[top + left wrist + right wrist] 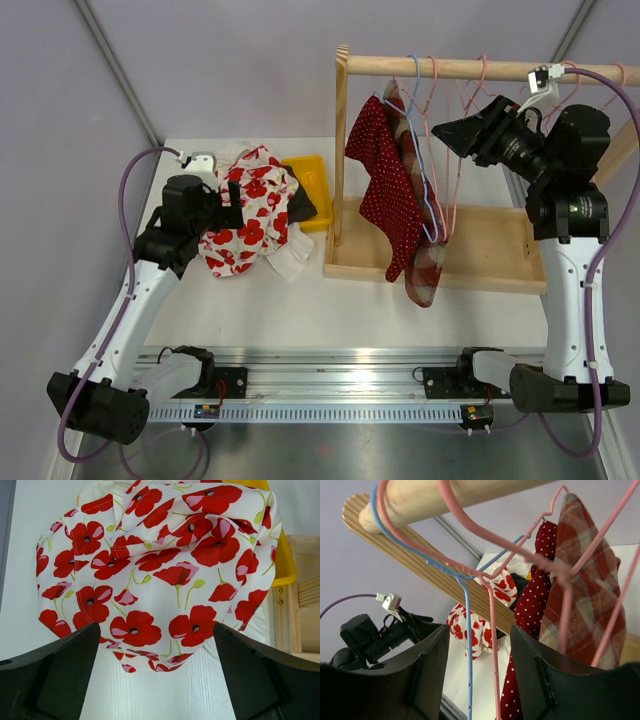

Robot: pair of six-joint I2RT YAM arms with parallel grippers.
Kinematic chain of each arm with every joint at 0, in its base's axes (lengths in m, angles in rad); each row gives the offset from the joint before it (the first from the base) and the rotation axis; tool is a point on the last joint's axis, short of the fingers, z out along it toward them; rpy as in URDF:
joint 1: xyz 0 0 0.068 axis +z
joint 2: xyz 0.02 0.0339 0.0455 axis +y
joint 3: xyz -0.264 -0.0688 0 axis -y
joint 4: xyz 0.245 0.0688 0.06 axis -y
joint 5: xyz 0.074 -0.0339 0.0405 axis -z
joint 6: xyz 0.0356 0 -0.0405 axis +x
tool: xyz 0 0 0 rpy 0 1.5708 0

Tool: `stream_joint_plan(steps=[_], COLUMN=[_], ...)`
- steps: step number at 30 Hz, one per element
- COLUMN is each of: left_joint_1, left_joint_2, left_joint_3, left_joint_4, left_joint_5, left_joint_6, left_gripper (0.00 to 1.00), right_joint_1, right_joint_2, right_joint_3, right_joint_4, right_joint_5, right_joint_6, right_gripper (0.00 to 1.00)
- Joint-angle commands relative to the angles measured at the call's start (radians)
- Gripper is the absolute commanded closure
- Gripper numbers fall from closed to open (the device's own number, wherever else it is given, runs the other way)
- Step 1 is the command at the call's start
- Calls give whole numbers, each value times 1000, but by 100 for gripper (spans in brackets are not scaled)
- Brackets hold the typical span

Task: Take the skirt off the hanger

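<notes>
A red polka-dot skirt (385, 190) and a red plaid skirt (425, 270) hang on wire hangers from the wooden rod (450, 68). My right gripper (445, 135) is closing, raised beside them. In the right wrist view the blue hanger (467, 630) and a pink hanger (492, 630) run between its fingers (479, 645), with the polka-dot skirt (530, 610) and plaid skirt (590, 595) just to the right. My left gripper (235, 200) is open and empty over a white garment with red poppies (250, 225) lying on the table, which fills the left wrist view (160, 555).
A yellow bin (312, 180) sits partly under the poppy garment, next to the rack's upright post (341, 140). The rack's wooden base tray (500, 250) takes up the right back of the table. Several empty pink hangers (470, 90) hang further right on the rod.
</notes>
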Motion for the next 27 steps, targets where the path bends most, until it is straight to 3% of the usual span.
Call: stream_joint_plan(steps=[1, 9, 14, 17, 19, 22, 27], left_joint_1=[0, 0, 0, 0, 0, 0, -12], left_joint_2=[-26, -22, -18, -21, -25, -28, -63], left_joint_3=[2, 2, 4, 2, -1, -5, -5], left_joint_4=[49, 46, 43, 43, 43, 46, 70], left_joint_5=[-4, -1, -3, 0, -3, -3, 58], left_joint_6=[12, 12, 12, 12, 13, 15, 29], left_gripper=[1, 1, 1, 1, 1, 1, 1], right_joint_1=[40, 63, 75, 86, 91, 94, 94], right_joint_2=[9, 24, 23, 18, 15, 6, -31], right_joint_3=[1, -94, -131, -156, -170, -174, -53], right_joint_4=[76, 122, 133, 142, 150, 125, -6], right_joint_5=[-21, 4, 24, 31, 39, 60, 178], right_joint_6=[-5, -10, -13, -10, -7, -21, -112], right_gripper=[42, 44, 53, 63, 83, 100, 100])
